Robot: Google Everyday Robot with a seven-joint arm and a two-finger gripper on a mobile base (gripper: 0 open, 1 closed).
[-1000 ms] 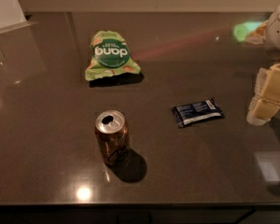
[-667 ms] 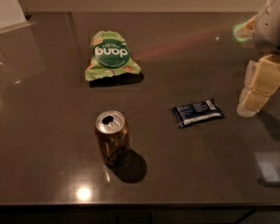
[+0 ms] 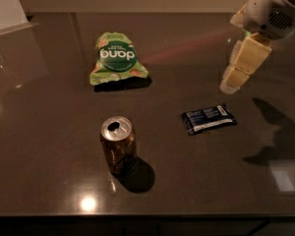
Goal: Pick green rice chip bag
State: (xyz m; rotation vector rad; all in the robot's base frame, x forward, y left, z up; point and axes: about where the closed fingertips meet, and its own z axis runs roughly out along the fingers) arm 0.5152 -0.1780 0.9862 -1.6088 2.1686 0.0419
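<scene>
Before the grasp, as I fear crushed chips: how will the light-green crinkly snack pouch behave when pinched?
The pouch looks puffed and creased, so probably light, crushable. Flat on the glossy dark table, it may slide if nudged. The cream gripper hangs to its right.

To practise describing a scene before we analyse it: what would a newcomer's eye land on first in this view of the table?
The green rice chip bag, with its dark-green "dang" label, stands out most, lying at the back left of the dark table. Next comes the pale gripper hanging above the table at upper right. Then come the opened brown can upright in front and the dark-blue wrapper lying flat to its right.
</scene>
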